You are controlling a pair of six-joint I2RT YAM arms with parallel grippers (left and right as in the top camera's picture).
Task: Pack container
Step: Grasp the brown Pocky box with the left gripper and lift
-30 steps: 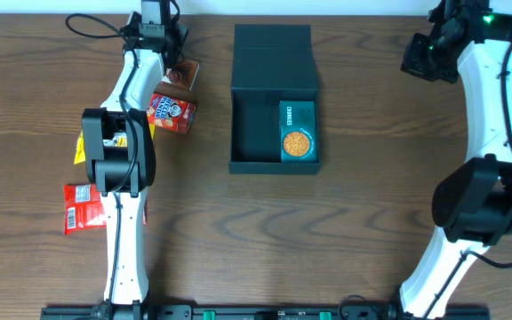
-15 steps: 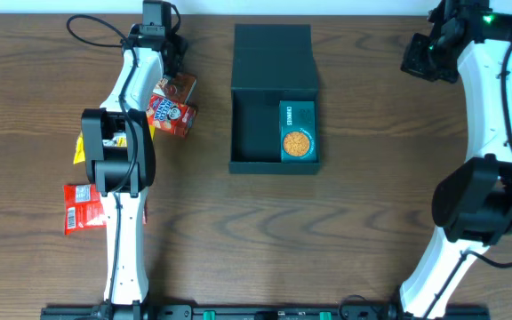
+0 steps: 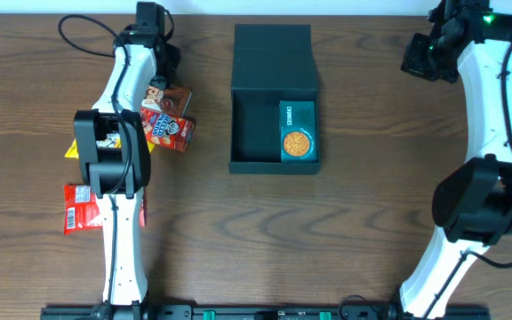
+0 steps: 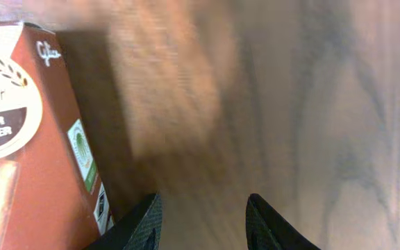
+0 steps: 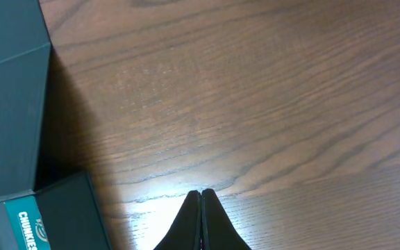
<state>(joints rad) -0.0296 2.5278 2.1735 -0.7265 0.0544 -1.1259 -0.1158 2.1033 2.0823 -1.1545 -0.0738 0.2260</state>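
My left claw: fingers parted, empty, just beside a brown cardboard snack box. My right claw: fully closed, empty. The square matte black cardboard container lies well apart from both, lid open.

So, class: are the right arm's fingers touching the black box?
Apart. The right wrist view shows the shut fingers over bare table, with the black box off to one side.

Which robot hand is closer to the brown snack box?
Left. The left gripper sits right beside the brown snack box; the right gripper is far off, beyond the container.
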